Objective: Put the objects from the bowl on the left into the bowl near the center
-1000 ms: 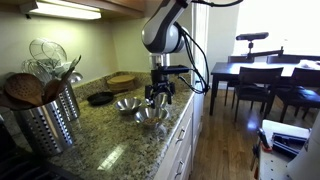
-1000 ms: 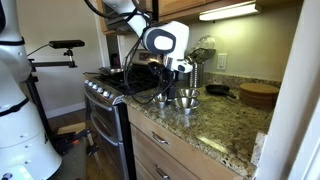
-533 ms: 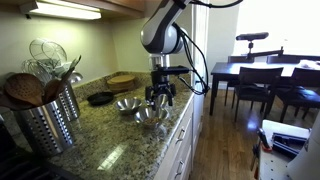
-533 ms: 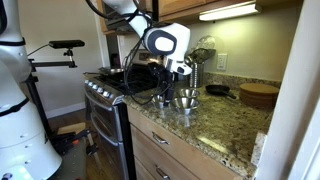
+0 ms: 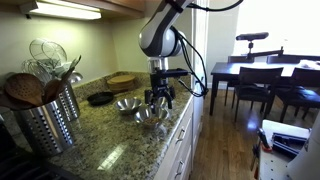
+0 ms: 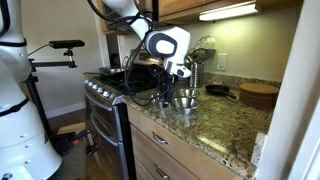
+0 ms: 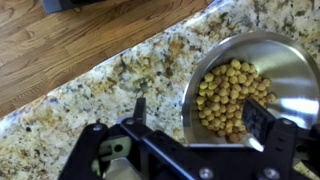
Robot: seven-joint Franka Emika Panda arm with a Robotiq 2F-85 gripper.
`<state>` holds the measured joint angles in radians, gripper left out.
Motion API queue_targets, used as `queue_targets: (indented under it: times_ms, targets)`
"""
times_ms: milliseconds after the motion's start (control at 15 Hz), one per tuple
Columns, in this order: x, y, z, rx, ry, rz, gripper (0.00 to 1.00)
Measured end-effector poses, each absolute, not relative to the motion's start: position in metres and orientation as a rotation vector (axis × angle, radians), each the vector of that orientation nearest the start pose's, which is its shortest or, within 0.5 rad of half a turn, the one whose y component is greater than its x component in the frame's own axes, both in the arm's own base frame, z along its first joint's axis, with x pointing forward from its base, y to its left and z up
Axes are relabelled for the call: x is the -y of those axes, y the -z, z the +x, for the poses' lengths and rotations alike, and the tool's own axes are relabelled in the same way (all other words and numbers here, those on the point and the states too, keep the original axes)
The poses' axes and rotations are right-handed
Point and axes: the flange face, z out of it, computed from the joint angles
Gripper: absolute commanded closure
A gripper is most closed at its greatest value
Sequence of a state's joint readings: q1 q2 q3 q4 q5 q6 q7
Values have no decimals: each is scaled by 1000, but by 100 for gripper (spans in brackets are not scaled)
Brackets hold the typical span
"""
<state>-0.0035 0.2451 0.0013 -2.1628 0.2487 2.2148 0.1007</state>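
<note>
Three steel bowls stand side by side on the granite counter: one (image 5: pixel 127 104) farther back and two (image 5: pixel 150 115) near the counter's front edge; all also show in an exterior view (image 6: pixel 185 103). In the wrist view a steel bowl (image 7: pixel 290 55) holds many small tan round pieces (image 7: pixel 228 95). My gripper (image 7: pixel 198 115) is open just above this bowl. One finger (image 7: pixel 138 108) is over the counter outside the rim and the other finger (image 7: pixel 257 118) is over the pieces. The gripper holds nothing. It also shows in both exterior views (image 5: pixel 158 97) (image 6: pixel 172 88).
A perforated steel utensil holder (image 5: pixel 50 115), a black pan (image 5: pixel 100 98) and a round wooden board (image 5: pixel 121 80) stand on the counter. The counter edge drops to a wooden floor (image 7: pixel 60 45). A stove (image 6: pixel 100 90) adjoins the counter, and a dining table (image 5: pixel 250 72) stands beyond.
The arm has shifted very slightly toward the bowls. The gripper stays open and the bowls have not moved.
</note>
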Motion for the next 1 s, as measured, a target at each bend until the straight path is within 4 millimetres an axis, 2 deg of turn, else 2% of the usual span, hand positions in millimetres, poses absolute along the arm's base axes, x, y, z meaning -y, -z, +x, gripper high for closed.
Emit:
queue_targets:
  times_ms: [67, 133, 200, 333, 533, 1000]
  targets:
    - [-7, -268, 542, -399, -299, -2925, 6]
    - [-8, -268, 543, -399, -299, -2925, 23]
    - [-8, -268, 543, -398, -299, -2925, 25]
    - [-9, -268, 543, -396, -298, -2925, 23]
    - [-9, -268, 543, -394, -297, -2925, 29]
    - [-10, -268, 544, -391, -295, -2926, 27]
